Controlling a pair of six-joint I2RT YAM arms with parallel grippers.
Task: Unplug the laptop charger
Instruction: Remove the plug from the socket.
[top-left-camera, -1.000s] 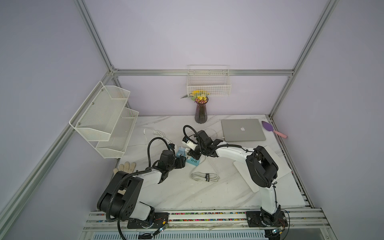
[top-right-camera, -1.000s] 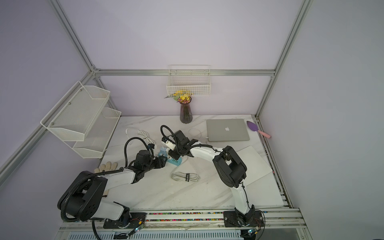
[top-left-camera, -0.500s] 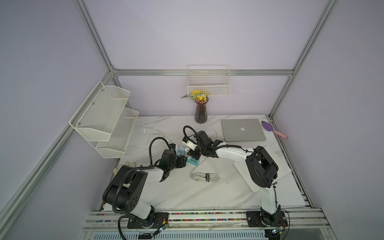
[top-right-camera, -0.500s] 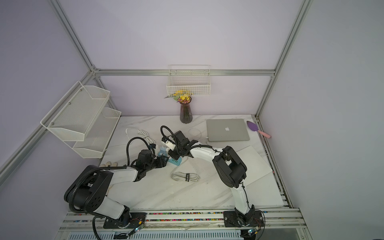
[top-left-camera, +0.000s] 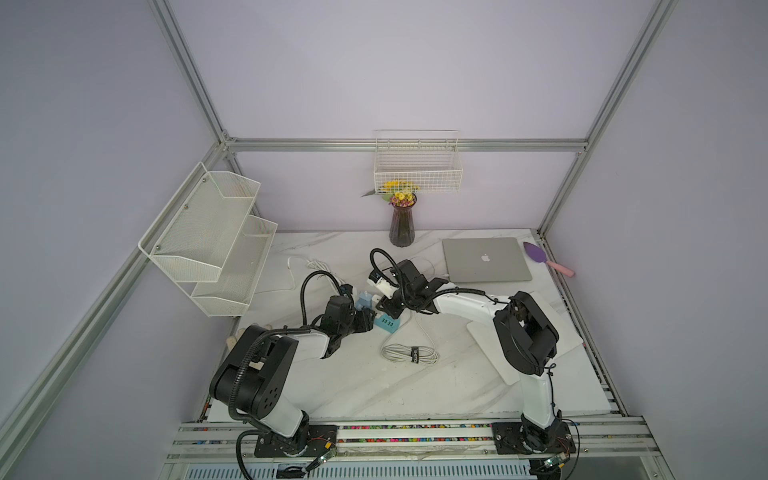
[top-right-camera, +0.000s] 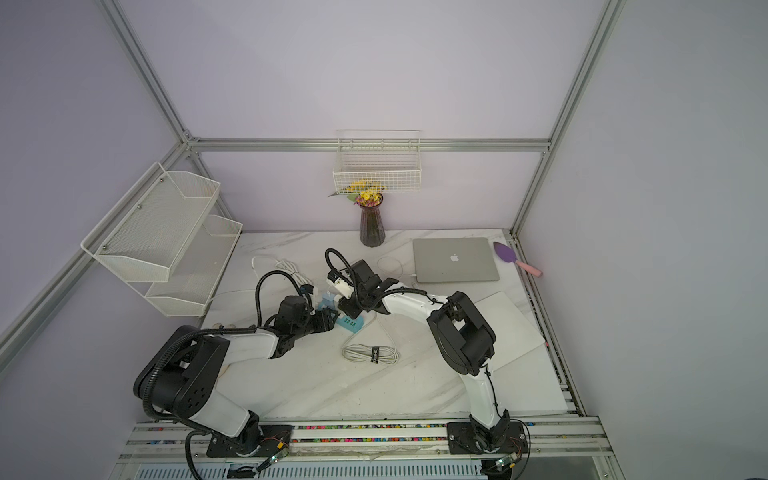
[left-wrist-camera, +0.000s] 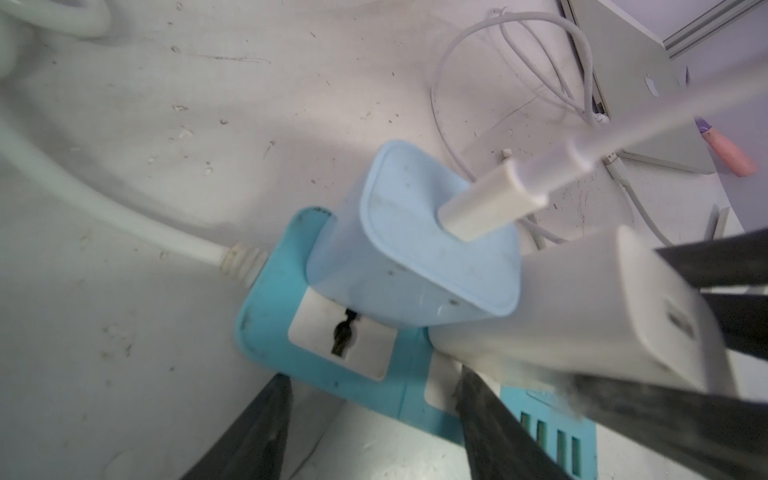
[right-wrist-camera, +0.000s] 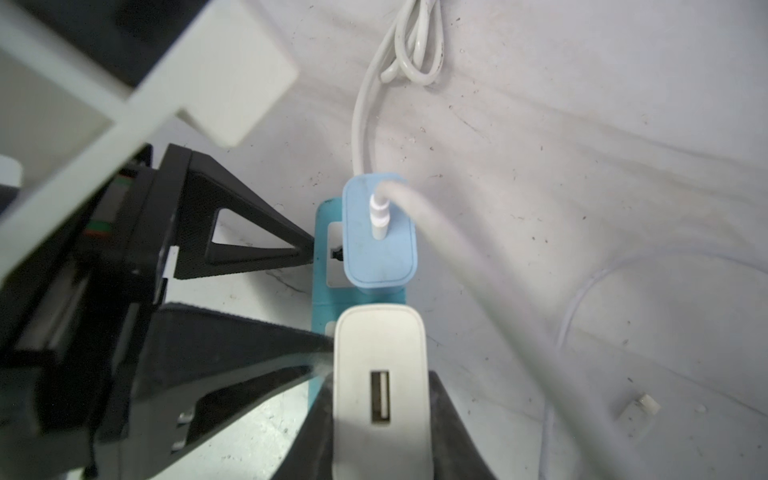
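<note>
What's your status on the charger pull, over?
Right gripper clamped on laptop charger. Left gripper open, set at power strip. Charger sits on strip, prongs hidden. Light-blue adapter crowds it alongside.

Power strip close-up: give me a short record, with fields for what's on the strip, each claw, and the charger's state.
strip: blue power strip
on strip: light-blue adapter with a white cable plugged into it; laptop charger beside it
right claw: shut on the laptop charger
left claw: open, tips at the strip's side
charger prongs: hidden, cannot tell if out
</note>
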